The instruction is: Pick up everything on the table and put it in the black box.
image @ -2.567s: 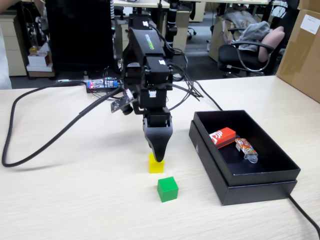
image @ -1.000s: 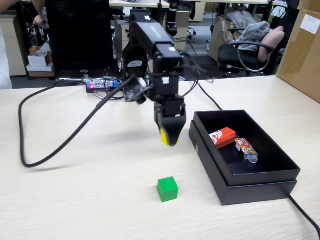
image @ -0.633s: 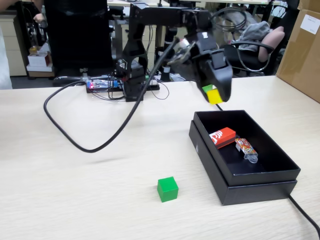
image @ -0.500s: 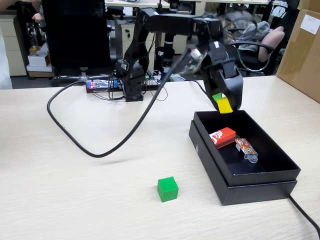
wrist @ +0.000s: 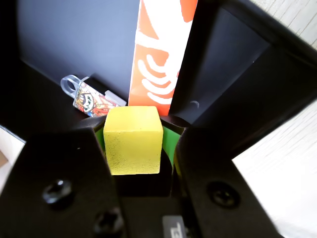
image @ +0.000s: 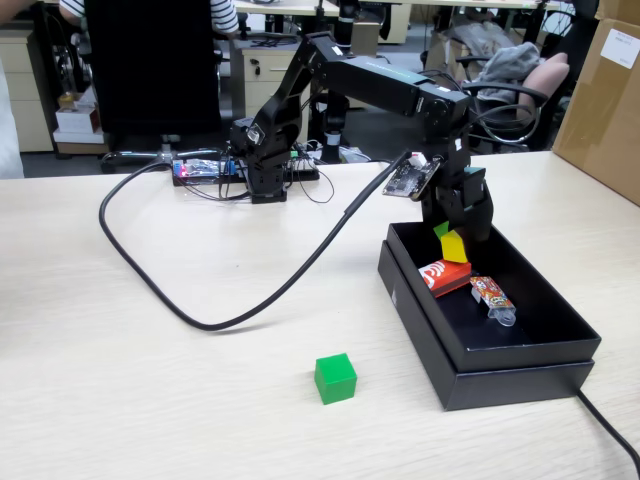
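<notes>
Fixed view facing arm across table (image: 150, 400), wrist view close, looking down, both sharing black box (image: 520, 355) interior

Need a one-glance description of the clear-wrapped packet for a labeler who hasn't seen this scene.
Start at the black box on the right of the table in the fixed view. Inside it, on the floor beside the red box, lies the packet. It is the only clear-wrapped item with a busy multicolour print; its neighbours are plain red-and-white or solid yellow.
</notes>
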